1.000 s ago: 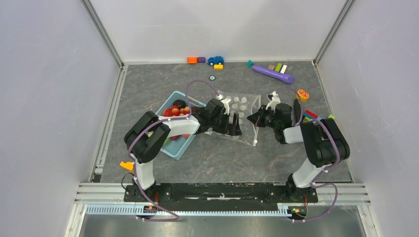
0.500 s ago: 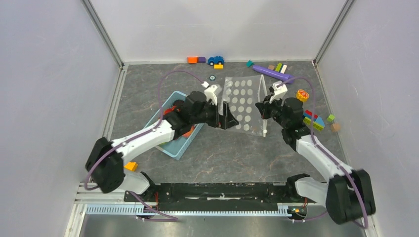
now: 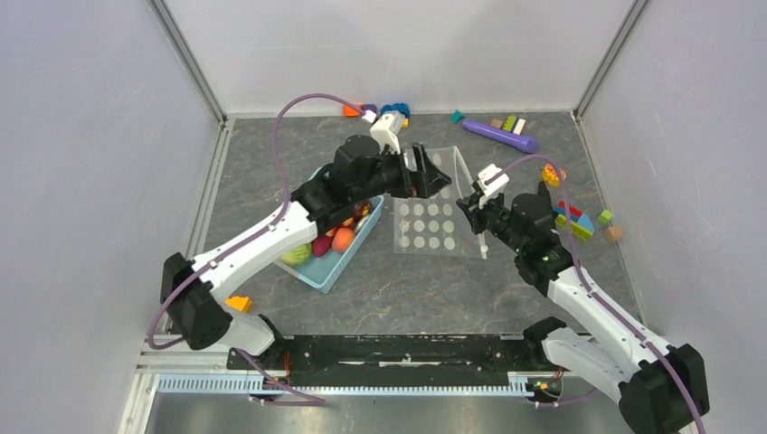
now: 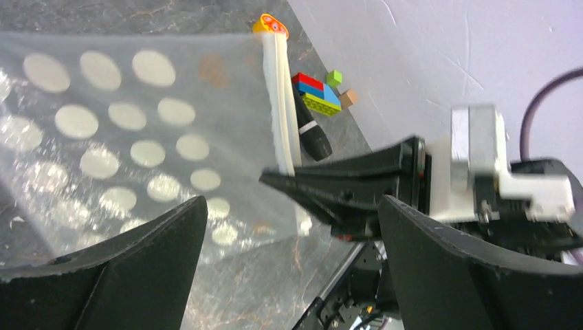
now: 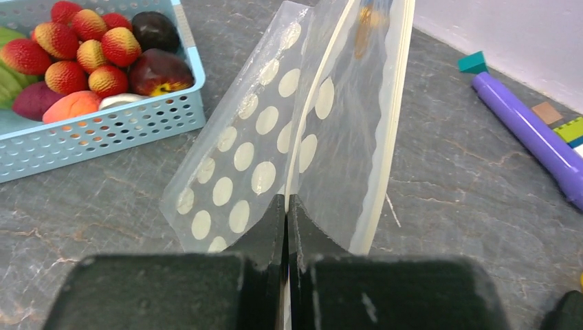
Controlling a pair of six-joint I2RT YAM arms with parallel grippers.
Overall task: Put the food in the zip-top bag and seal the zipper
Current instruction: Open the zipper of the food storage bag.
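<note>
Two grippers meet at the zip-top bag (image 3: pixel 432 231), which lies on the grey stone-patterned table (image 3: pixel 398 289) just right of the light blue basket (image 5: pixel 103 134), its near half flat and its far half lifted off the surface. The right gripper (image 5: pixel 286 206) is clamped tight on the bag. Its black fingers (image 4: pixel 344 187) pinch the plastic about midway along the zipper (image 4: pixel 280 103), the thick whitish strip along the bag's right edge. In the right wrist view the two clear walls spread apart above the pinch, the dotted one leaning toward the basket. The left gripper (image 3: pixel 432 174) stands wide open with nothing between its fingers (image 4: pixel 117 275); it hangs over the raised far part of the bag, pointing toward the right gripper, and whether it touches the plastic cannot be told. All the food (image 5: pixel 82 62) sits in the basket — red-and-yellow strawberries, a dark plum, a peach-coloured piece, a maroon one and something green at the left edge. Along the far wall lie a purple marker (image 3: pixel 500 136) and a teal block (image 3: pixel 458 116), and a cluster of building blocks (image 3: pixel 574 221) lies near the right wall.
</note>
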